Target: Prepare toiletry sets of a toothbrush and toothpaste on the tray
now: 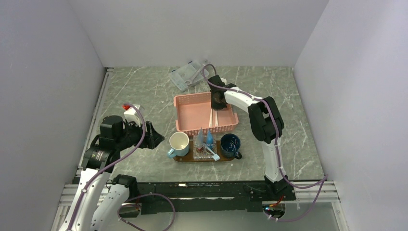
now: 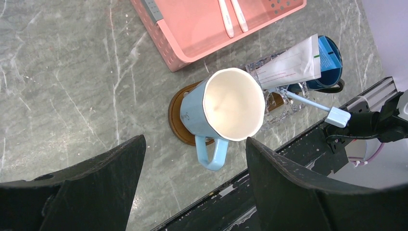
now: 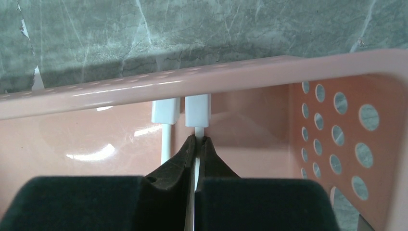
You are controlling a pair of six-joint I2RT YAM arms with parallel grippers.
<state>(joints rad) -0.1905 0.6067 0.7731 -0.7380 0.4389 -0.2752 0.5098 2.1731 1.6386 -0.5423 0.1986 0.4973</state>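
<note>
The dark-brown oval tray lies in front of the pink basket. On it stand a light blue mug, a clear glass and a dark blue mug. The paler toothpaste tube and the bright blue tube stand upright there. A light blue toothbrush leans out of the glass. My right gripper is inside the basket, shut on a white toothbrush. A second white toothbrush lies beside it. My left gripper is open and empty, left of the light blue mug.
A clear plastic box lies at the back, behind the basket. The basket's far wall stands just past the toothbrush heads. The table's front rail runs close to the tray.
</note>
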